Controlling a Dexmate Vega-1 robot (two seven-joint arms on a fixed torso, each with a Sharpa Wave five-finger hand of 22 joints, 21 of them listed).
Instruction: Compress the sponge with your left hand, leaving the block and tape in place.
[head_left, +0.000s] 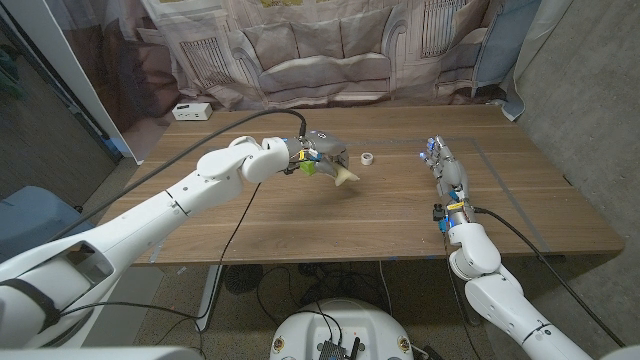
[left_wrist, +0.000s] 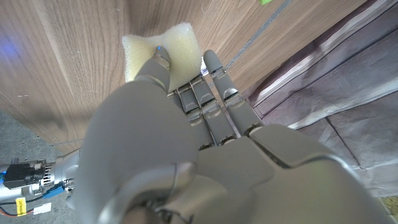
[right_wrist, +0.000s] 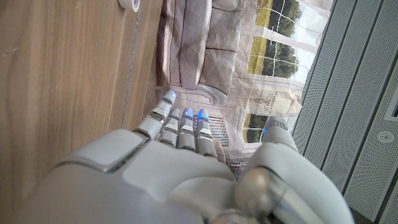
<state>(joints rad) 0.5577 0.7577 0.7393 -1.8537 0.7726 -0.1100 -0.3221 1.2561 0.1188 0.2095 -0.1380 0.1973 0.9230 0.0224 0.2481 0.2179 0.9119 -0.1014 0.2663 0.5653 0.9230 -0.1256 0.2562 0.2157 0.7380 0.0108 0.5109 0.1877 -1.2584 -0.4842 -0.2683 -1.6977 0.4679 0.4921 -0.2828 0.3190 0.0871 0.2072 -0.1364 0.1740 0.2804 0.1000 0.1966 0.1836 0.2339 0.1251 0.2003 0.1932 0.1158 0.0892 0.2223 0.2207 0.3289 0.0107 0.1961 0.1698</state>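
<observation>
Left hand (left_wrist: 186, 149): grey thumb and palm lie nearest the left wrist camera; its fingers (left_wrist: 163, 62) close on the sponge and hold it.
Sponge (left_wrist: 163, 53): pale yellow foam, top edge dipped and sides pinched in; in the head view it is held near the centre above the worktop (head_left: 330, 225), sticking out under the hand.
Hidden: most of the sponge's underside lies behind the fingers; a green thing (head_left: 308, 169) beside the hand is too covered to name.
Tape (head_left: 368, 159): small white ring just right of the sponge, apart from it.
Right hand (head_left: 445, 172): right of centre, fingers straight and apart, holding nothing.
White box (head_left: 191, 111): upper left, worktop's far edge.
</observation>
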